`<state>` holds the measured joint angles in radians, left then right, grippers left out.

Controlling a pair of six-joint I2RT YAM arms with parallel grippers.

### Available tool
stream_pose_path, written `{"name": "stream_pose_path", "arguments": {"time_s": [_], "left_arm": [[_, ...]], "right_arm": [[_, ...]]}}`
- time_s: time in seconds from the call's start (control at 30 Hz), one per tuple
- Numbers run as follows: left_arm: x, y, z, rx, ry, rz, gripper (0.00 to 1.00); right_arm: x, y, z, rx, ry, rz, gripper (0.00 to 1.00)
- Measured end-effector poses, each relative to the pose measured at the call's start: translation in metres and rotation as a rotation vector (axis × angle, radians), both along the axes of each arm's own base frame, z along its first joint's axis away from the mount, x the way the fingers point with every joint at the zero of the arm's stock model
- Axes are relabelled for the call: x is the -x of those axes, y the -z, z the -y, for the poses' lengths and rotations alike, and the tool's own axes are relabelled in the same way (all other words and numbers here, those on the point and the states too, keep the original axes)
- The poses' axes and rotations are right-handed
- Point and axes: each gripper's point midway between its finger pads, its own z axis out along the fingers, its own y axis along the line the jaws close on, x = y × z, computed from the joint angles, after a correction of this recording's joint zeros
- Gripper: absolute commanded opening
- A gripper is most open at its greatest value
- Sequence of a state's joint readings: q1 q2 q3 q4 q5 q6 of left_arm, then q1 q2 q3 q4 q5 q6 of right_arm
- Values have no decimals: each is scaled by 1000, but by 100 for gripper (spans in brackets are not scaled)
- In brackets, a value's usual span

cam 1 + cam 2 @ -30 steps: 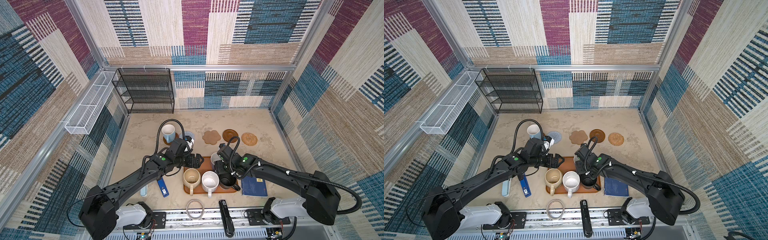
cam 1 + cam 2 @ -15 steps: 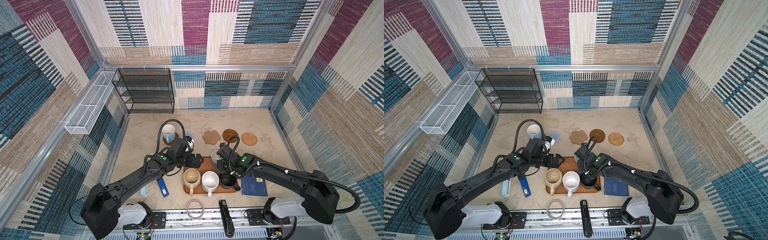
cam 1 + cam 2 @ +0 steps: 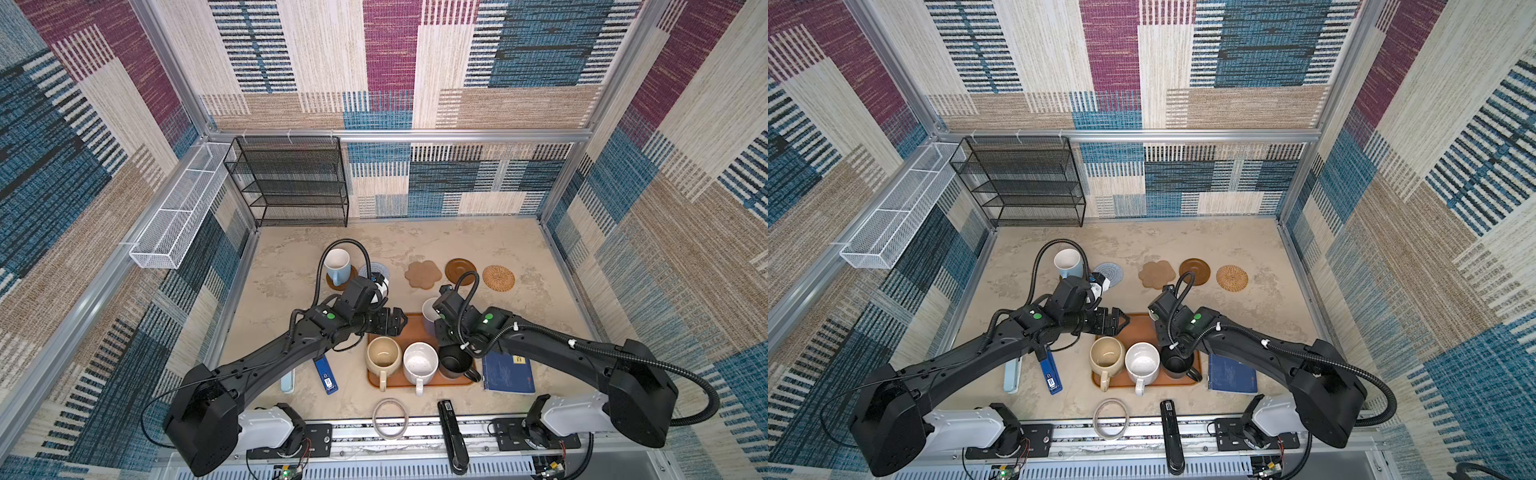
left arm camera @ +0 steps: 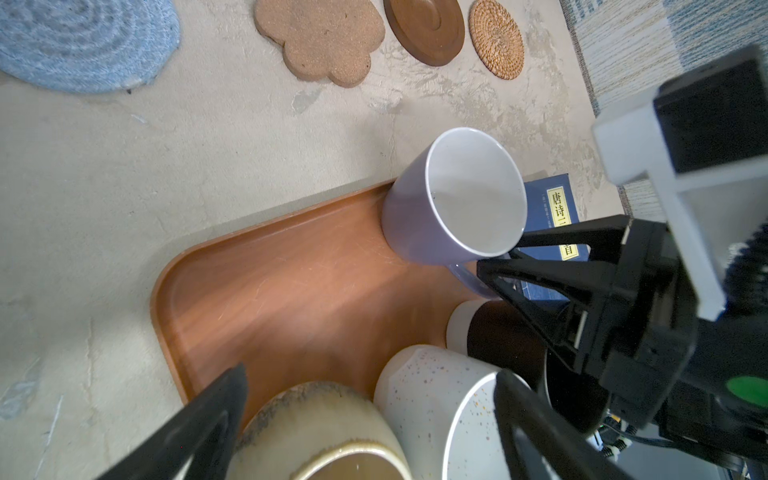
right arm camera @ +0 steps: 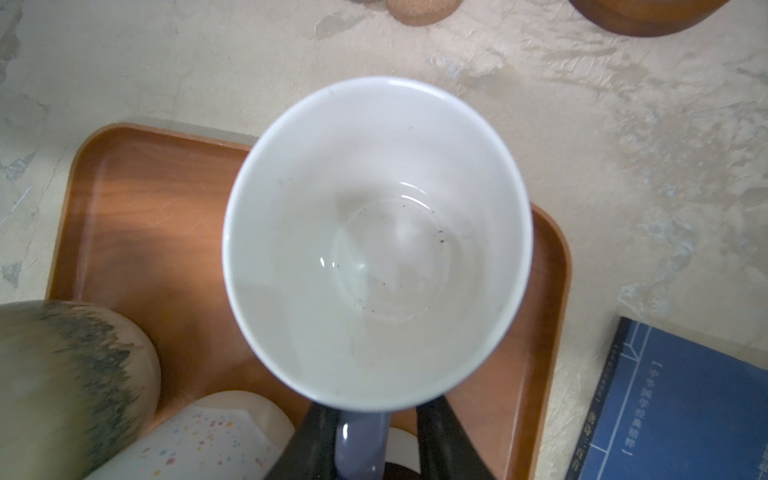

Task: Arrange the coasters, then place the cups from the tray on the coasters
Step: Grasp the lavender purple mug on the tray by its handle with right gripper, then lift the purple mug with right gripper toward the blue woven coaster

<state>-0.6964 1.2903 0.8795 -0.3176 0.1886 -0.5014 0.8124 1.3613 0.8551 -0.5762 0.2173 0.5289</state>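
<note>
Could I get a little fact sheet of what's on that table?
Already served: light blue mug on a dark brown wooden disc
On the rust-orange tray: lavender mug, squat beige mug, speckled white mug, black mug
Bare coasters: blue-grey woven round, tan flower, second dark wooden disc, rattan round
Right fingers: astride the lavender mug's handle
Left fingers: open, above the tray

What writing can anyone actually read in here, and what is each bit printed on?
"唐诗三" and, after a hidden stretch, "首": yellow label on the dark blue book.
Smaller print on that book's cover: too blurred to read.
White label on the small blue bar: too small to read.
Nothing else is readable.
</note>
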Motion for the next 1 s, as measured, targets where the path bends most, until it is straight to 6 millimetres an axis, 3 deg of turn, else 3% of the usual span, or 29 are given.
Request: {"name": "stream_pose_path", "arguments": {"time_s": [0.2,0.33,0.6,1.0], "left_arm": [[0,-1,0,0,-2,3,95],[0,-1,0,0,-2,3,95],[0,-2,-1,2,-3,7,95],[-4,-4,-3,19,-30,39,95]], "right_arm": [[-1,-2,0,0,-7,9,18],[-1,-2,0,1,-12,11,1],[-1,-4,0,4,-22,19,0],[-4,-25,3,-37,-19,98,0]]}}
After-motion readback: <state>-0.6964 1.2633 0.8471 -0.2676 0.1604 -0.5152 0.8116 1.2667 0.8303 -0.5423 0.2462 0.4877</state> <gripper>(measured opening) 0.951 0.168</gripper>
